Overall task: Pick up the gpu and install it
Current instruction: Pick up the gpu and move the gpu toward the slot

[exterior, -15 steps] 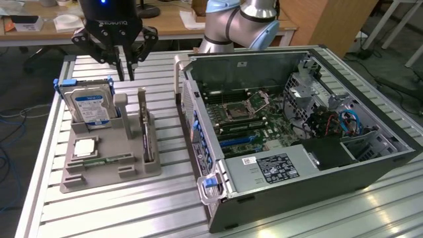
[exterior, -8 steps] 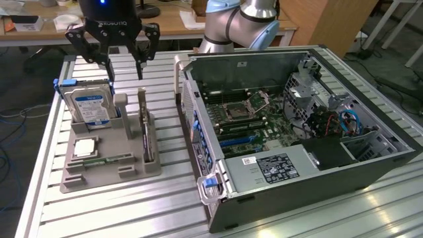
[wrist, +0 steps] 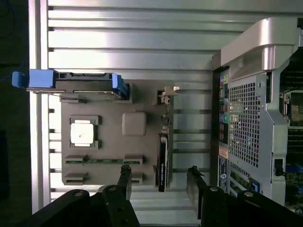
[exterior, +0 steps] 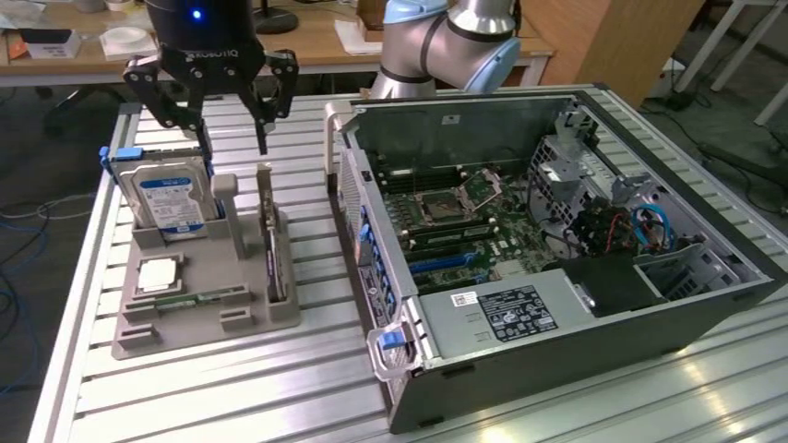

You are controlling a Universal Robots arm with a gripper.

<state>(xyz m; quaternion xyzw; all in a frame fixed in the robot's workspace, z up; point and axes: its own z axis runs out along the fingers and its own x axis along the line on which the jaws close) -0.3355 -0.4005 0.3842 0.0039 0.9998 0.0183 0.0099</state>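
While fingers (exterior: 261, 129) hang spread | gpu (exterior: 273, 249) on edge | long axis parallel to case (exterior: 555, 323)

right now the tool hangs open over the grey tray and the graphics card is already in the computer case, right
Not quite. The exterior view shows the graphics card standing on edge in the grey tray, not in the computer case. The tool does hang open over the tray.
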